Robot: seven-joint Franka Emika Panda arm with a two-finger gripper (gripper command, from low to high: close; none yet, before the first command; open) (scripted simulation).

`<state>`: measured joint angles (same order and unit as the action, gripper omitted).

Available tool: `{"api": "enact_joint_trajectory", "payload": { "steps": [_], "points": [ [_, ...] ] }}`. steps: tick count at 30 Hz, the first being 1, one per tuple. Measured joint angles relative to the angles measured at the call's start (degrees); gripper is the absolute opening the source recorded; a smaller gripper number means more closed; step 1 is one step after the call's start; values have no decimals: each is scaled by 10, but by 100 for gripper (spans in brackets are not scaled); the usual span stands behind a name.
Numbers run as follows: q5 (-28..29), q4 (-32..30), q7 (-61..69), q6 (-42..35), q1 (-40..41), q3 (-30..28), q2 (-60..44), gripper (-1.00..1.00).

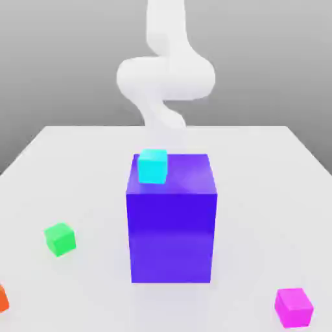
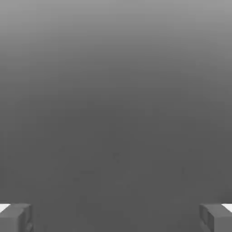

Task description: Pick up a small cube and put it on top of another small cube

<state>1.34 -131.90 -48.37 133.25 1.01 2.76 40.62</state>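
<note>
A: Starting at the far lower left of the exterior view, we see a sliver of a small orange cube (image 1: 2,299) cut by the frame edge. What comes next?

B: A little up and to the right of it we have a small plain green cube (image 1: 60,239) lying on the flat white table (image 1: 78,168), well apart from everything else.

A: In the middle we find the big blue-purple block (image 1: 171,220) standing upright, and a small cyan cube (image 1: 152,165) sits on the left part of its top face, near the front edge.

B: Behind the block, in the upper middle, we make out the white robot arm (image 1: 165,81), blurred and bent against the grey background.

A: And the task's cube?

B: We spot the small bright magenta-pink cube (image 1: 294,307) in the lower right corner, on the table, well apart from the block.

A: In the hand view we see the gripper (image 2: 116,218) with its two grey fingers (image 2: 16,217) at opposite lower corners, spread as wide as they go, with nothing between them.
</note>
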Motion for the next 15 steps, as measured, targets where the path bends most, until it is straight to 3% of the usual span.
{"api": "enact_joint_trajectory", "payload": {
  "steps": [15],
  "points": [
    [113, -7, -176, 88, 23, 138, -315, 0]
  ]
}}
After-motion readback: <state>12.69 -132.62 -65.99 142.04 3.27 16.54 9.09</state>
